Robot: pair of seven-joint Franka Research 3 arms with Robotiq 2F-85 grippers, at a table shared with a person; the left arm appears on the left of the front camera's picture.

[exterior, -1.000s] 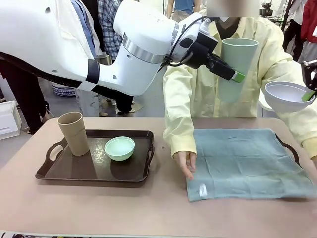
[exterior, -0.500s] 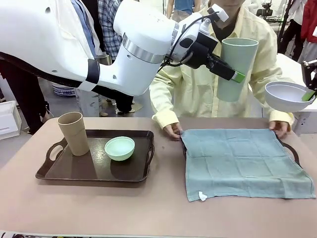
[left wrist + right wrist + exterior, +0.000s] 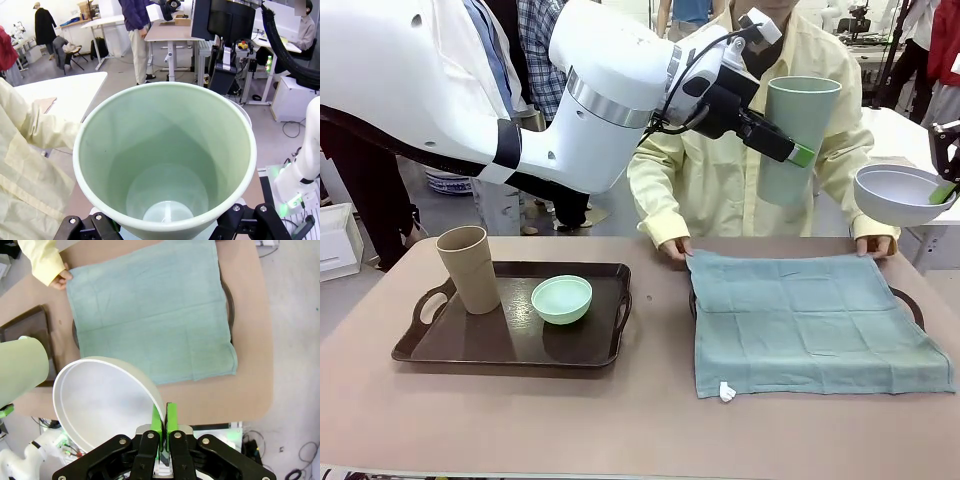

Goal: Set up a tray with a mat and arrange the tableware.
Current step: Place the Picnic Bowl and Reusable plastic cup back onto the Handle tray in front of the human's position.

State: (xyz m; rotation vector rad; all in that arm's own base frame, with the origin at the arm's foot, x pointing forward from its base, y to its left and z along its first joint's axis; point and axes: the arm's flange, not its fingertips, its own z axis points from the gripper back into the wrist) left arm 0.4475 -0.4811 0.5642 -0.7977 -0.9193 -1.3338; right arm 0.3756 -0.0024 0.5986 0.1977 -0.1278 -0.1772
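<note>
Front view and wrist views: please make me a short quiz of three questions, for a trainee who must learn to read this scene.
1. True or false: the tan cup and the mint bowl stand on the dark tray.
2. What does the left gripper hold? A: the pale green cup. B: the tan cup. C: nothing.
3. Which thing does the right gripper pinch by its rim?
Key: 1 true; 2 A; 3 the white bowl.
</note>
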